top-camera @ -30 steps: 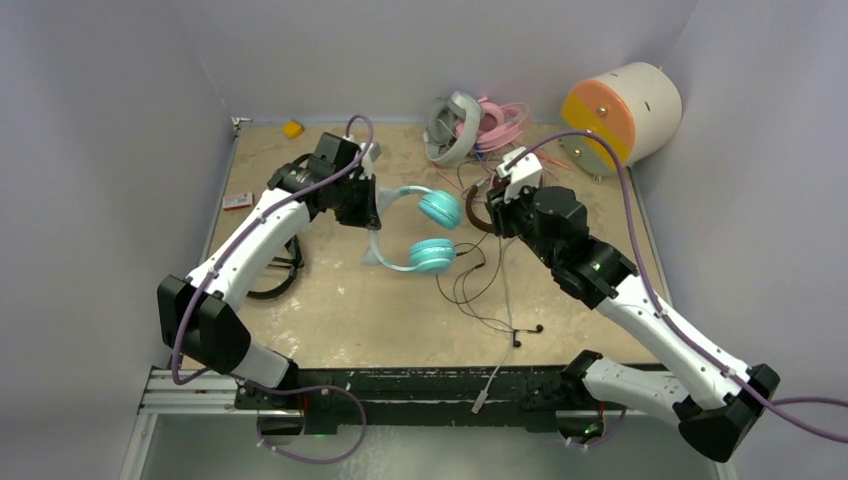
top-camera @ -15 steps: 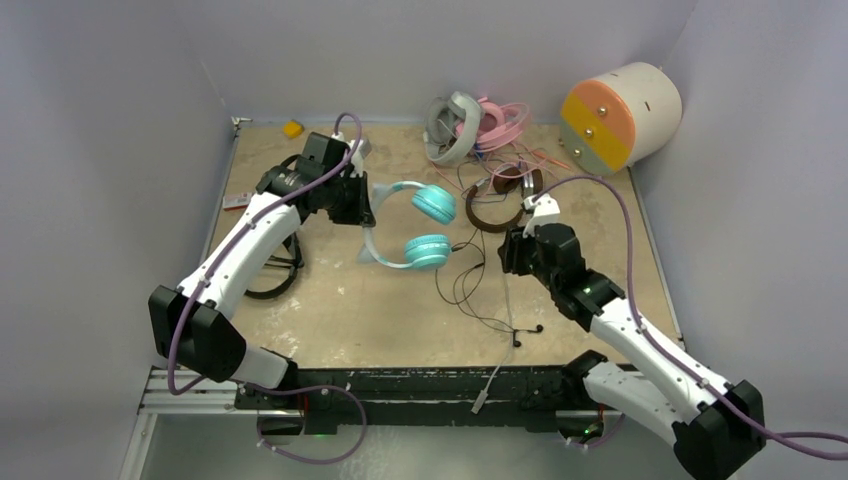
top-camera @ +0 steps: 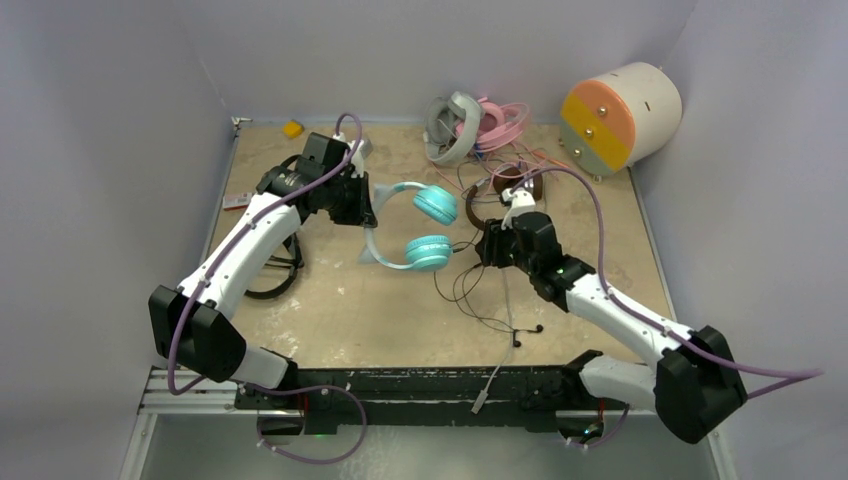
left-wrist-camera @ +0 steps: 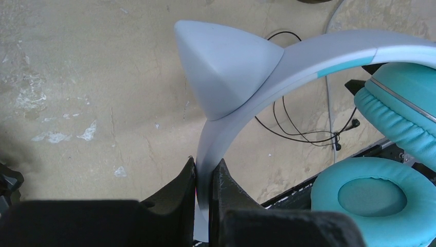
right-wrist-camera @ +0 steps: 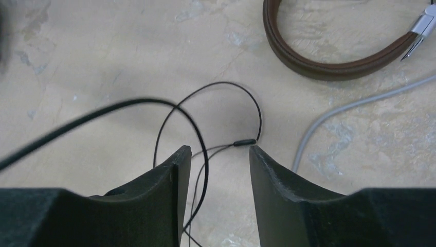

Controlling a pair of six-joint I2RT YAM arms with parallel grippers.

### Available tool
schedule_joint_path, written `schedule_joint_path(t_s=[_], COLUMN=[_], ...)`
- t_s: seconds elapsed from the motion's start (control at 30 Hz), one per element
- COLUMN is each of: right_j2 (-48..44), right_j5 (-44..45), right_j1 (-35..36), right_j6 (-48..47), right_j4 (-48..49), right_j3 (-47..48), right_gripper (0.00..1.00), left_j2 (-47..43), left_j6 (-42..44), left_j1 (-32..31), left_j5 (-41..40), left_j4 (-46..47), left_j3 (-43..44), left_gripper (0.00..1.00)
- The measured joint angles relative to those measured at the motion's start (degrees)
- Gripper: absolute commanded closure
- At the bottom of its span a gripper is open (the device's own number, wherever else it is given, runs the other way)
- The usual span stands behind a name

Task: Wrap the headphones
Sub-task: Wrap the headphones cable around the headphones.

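My left gripper (left-wrist-camera: 204, 175) was pinched narrow on the white headband (left-wrist-camera: 288, 56) of the teal-and-white headphones (top-camera: 415, 230), gripping it just below the pointed cat-ear (left-wrist-camera: 226, 62). The two teal ear cups (left-wrist-camera: 370, 206) hung off to the side, clear of my fingers. I had barely moved that hand over the last half second, so the set was being held steady rather than carried anywhere.

My right gripper (right-wrist-camera: 220, 154) was the one that had changed. A second before, it had been up by the brown-and-silver headphones (top-camera: 500, 195). Then it drew back, and it had now swung in low over the loose black cable (top-camera: 470, 290) trailing from the teal pair. Its fingers stood moderately apart and held nothing. A couple of thin strands ran through the gap between them, and a small inline piece on the cable (right-wrist-camera: 244, 142) lay just ahead of the right fingertip. The tips were not touching the table (top-camera: 330, 300).

Beyond them lay the brown headband (right-wrist-camera: 329, 64) and a grey cable (right-wrist-camera: 349, 108), both apart from my fingers.

I took this to mean the right hand had gone for the cord and left the brown set. The wrapping itself had not begun: the cable sprawled in slack loops toward the near edge. The next move, as I judged it, was to close on one strand without snagging the overlapping loops.
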Motion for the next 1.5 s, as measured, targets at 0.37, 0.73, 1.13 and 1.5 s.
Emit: schedule_joint_path(t_s=[0.37, 0.73, 1.13, 1.5], right_j2=[7.23, 2.73, -4.66, 0.11], right_j5=[5.79, 2.64, -4.28, -3.61], right_j1=[-0.26, -0.33, -0.33, 0.33], right_j6=[1.57, -1.38, -10.49, -14.08], right_j4=[3.23, 4.81, 3.02, -3.19], right_j3=[8.28, 10.82, 13.92, 18.27], right_gripper=[0.7, 1.0, 1.0, 0.97], left_j2=[0.0, 0.0, 5.46, 8.72], left_j6=[0.31, 0.5, 0.52, 0.5], left_j1=[0.0, 0.0, -5.73, -12.02], left_j5=[0.76, 2.1, -0.55, -4.24], left_j4=[-0.02, -0.02, -0.92, -2.73], left_j3=[0.0, -0.55, 0.26, 4.98], left_gripper=[1.0, 1.0, 1.0, 1.0])
